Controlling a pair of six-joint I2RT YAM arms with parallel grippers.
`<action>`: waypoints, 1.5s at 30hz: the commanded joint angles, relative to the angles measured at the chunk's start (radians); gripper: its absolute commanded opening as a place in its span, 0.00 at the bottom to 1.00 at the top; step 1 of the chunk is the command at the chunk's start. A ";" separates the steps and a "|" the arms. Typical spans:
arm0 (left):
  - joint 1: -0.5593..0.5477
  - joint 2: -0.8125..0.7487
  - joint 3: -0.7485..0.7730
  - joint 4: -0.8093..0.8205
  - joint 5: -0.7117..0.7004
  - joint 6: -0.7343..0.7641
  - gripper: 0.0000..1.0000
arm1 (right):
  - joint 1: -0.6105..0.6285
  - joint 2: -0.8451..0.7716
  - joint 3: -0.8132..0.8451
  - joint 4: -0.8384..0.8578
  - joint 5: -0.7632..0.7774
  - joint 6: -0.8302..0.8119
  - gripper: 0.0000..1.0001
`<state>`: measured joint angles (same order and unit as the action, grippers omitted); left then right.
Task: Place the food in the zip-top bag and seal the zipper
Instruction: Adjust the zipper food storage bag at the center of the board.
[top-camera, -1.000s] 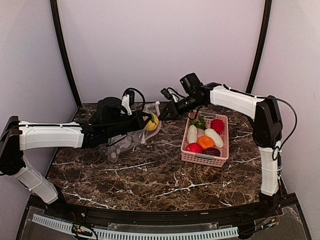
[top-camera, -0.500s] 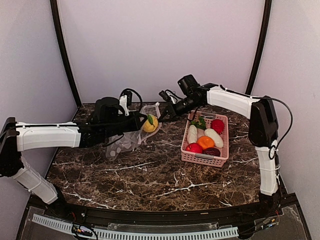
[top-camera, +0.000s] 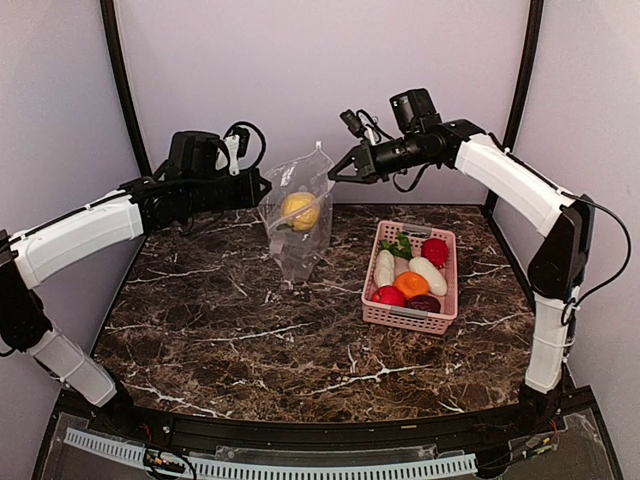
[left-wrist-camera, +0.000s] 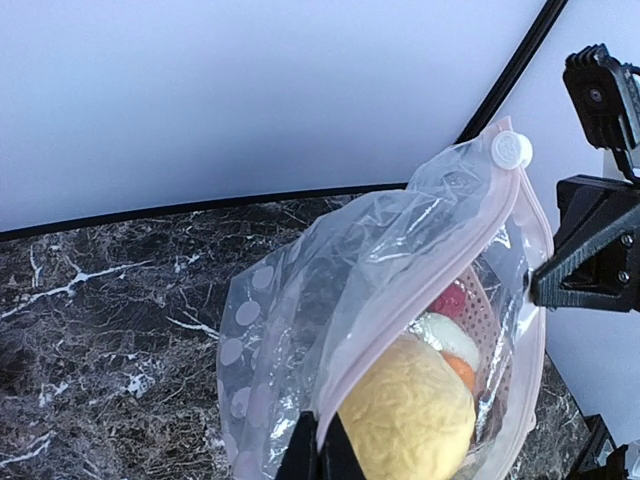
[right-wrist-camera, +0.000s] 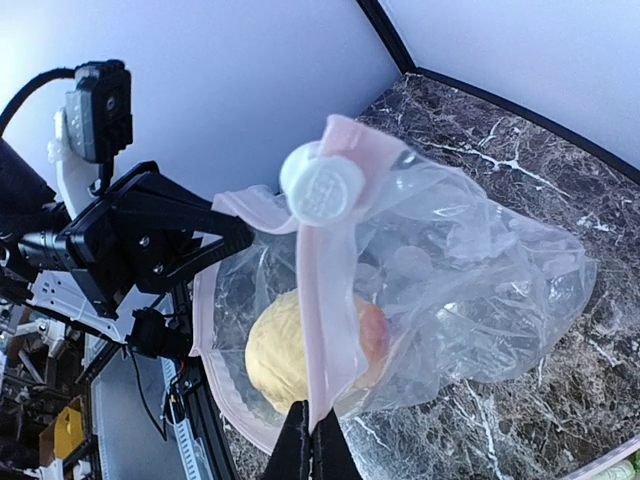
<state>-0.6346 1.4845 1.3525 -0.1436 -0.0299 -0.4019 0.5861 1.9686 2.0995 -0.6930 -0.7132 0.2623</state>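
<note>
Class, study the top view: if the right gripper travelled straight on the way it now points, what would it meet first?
The right gripper is shut on the mouth edge of the zip-top bag, so the bag comes first; next probably the yellow fruit inside, though depth is unclear.

Both arms look the same tbh: left arm (top-camera: 85, 226) and right arm (top-camera: 512, 184) have smooth white shells, chunky black joints (top-camera: 558, 255), black camera blocks (top-camera: 412, 106) at the wrists and thin black cables (top-camera: 246, 125) looping loose.
</note>
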 joint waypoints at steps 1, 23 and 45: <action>0.003 0.049 0.125 -0.144 0.012 0.041 0.01 | -0.040 0.051 0.035 0.026 -0.115 0.080 0.00; -0.057 0.144 0.228 -0.346 0.017 0.056 0.01 | -0.027 0.047 -0.105 0.135 -0.245 0.114 0.00; 0.028 0.037 0.418 -0.445 -0.245 0.264 0.01 | -0.153 -0.105 -0.131 0.231 -0.475 0.019 0.45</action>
<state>-0.6361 1.5700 1.7470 -0.5488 -0.2306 -0.1825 0.5190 1.9385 2.0308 -0.4671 -1.1656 0.3695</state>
